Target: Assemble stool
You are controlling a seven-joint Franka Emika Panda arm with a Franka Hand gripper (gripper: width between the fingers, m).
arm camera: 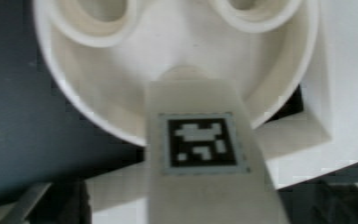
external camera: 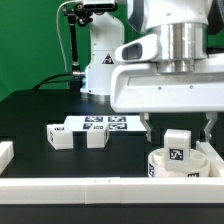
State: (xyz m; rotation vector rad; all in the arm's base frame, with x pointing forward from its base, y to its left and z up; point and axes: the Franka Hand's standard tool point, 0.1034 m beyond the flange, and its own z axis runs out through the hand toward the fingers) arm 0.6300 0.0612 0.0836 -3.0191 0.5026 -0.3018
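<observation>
The round white seat (external camera: pixel 162 166) lies at the exterior view's right, by the front rail. A short white leg (external camera: pixel 178 146) with a tag stands upright on it. My gripper (external camera: pixel 178 128) hangs over this leg, open, with one finger on each side and a gap to the leg on both. In the wrist view the tagged leg (arm camera: pixel 197 140) rises toward the camera from the seat (arm camera: pixel 83 95), whose two round holes show beyond it. My gripper (arm camera: pixel 185 212) straddles the leg there. Two more loose legs (external camera: pixel 58 136) (external camera: pixel 97 137) lie on the black table.
The marker board (external camera: pixel 108 123) lies flat behind the loose legs. A long white rail (external camera: pixel 90 186) runs along the table's front, and another rail piece (external camera: pixel 5 153) is at the exterior view's left. The robot base (external camera: pixel 100 60) stands at the back.
</observation>
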